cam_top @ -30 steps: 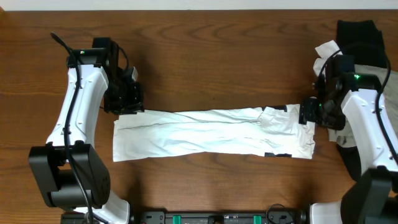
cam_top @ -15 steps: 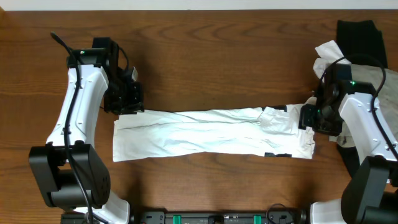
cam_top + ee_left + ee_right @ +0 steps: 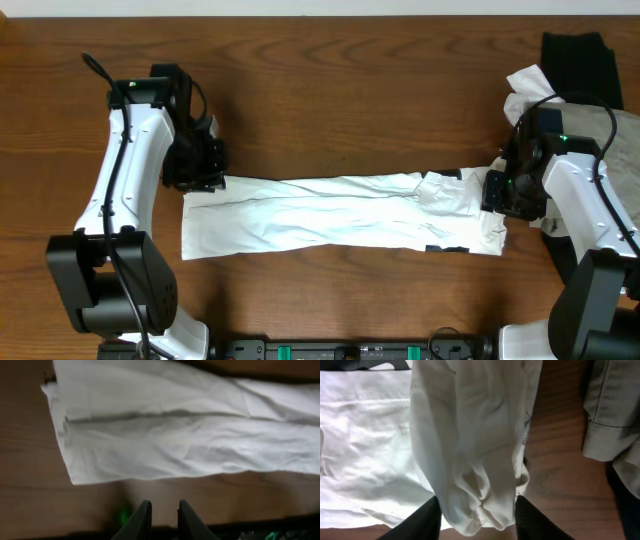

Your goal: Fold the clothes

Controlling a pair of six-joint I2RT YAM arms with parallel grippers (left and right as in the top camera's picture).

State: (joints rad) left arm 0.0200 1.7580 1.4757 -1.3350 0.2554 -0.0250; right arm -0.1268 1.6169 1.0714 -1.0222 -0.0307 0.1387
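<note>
The shirt (image 3: 330, 215) is white, thin and wrinkly. It's folded into one long strip lying left to right across the middle of the table (image 3: 330, 90), with little black bits showing at the right end. The right gripper (image 3: 475, 520) has that end bunched up between its jaws. The left gripper (image 3: 161, 515) sits just off the far-left corner over bare wood, jaws narrow with nothing in them. A grey garment (image 3: 600, 125) and a black garment (image 3: 575, 60) are piled far right.
</note>
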